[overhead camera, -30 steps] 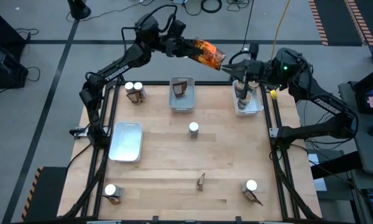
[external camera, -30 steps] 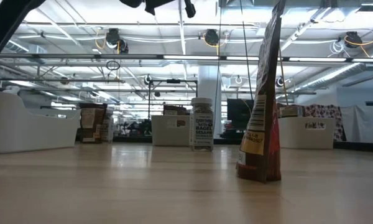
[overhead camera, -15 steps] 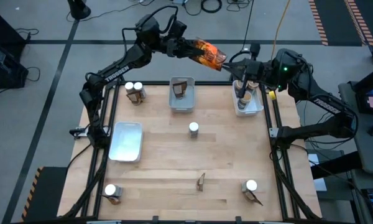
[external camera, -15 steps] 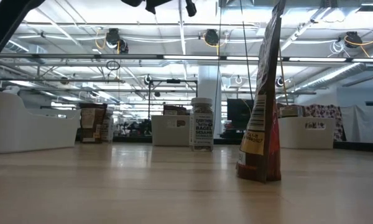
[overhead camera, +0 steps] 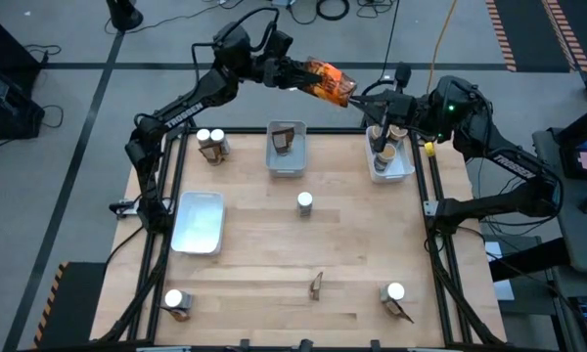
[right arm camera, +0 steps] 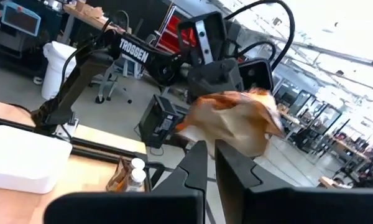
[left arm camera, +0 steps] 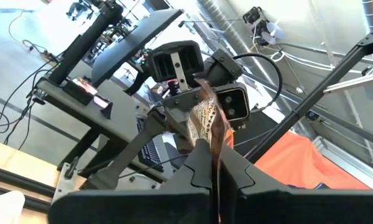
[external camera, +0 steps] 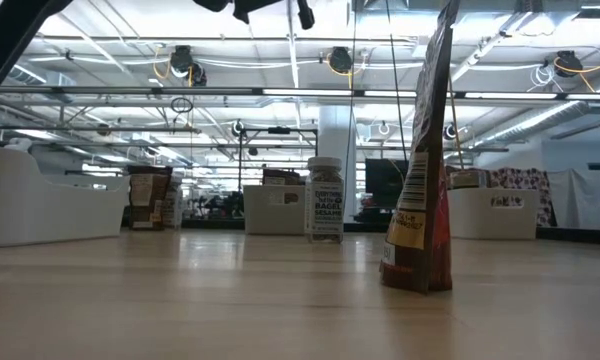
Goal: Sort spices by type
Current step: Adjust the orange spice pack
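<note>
An orange and dark-brown packet [overhead camera: 326, 82] hangs in the air beyond the table's far edge, between both arms. My left gripper [overhead camera: 298, 74] is shut on one end, my right gripper [overhead camera: 360, 98] just short of the opposite end. The left wrist view shows the packet [left arm camera: 210, 121] running from my own fingers toward the right gripper; the right wrist view shows it [right arm camera: 236, 118] crumpled just ahead of my fingers. A brown packet [overhead camera: 287, 139] stands in the far-middle tray [overhead camera: 286, 166]. Tan-topped tubs [overhead camera: 383, 145] sit in the far-right tray [overhead camera: 391, 172]. My left gripper pinches the packet's left end [left arm camera: 216, 155] between its two fingers, coming level from the left. The packet is lifted clear and slopes down toward the right arm. My right gripper is just by the packet's right, lower edge [right arm camera: 196, 135], its nearly closed fingers empty, coming from the right, opposite the left gripper.
An empty grey tray [overhead camera: 199, 221] lies at the left. White-capped jars stand at far left [overhead camera: 210, 140], centre [overhead camera: 304, 201], near left [overhead camera: 175, 299] and near right [overhead camera: 395, 291]. A packet [overhead camera: 316, 285] stands near the front edge, looming large in the low view [external camera: 420, 190].
The packet, with my left gripper on it, has hardly moved. Nothing on the table has moved.
</note>
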Tool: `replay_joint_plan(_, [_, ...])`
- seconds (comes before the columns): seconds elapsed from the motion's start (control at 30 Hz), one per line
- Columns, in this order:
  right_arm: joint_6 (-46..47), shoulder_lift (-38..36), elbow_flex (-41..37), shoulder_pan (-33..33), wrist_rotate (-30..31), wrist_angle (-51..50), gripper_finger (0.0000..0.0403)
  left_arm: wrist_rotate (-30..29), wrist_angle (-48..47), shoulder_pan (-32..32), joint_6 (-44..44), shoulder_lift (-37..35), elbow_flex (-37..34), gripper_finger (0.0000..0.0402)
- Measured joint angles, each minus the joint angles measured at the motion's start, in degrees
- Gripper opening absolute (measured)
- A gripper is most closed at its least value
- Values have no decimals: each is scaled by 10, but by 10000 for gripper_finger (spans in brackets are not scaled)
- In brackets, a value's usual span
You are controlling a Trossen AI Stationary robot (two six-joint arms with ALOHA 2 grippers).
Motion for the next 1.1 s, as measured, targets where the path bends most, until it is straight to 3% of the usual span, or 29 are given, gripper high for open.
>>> replay_joint_plan(1.1, [-36, 5, 0, 0, 59, 27, 12, 1, 4, 3, -15, 0, 0, 1])
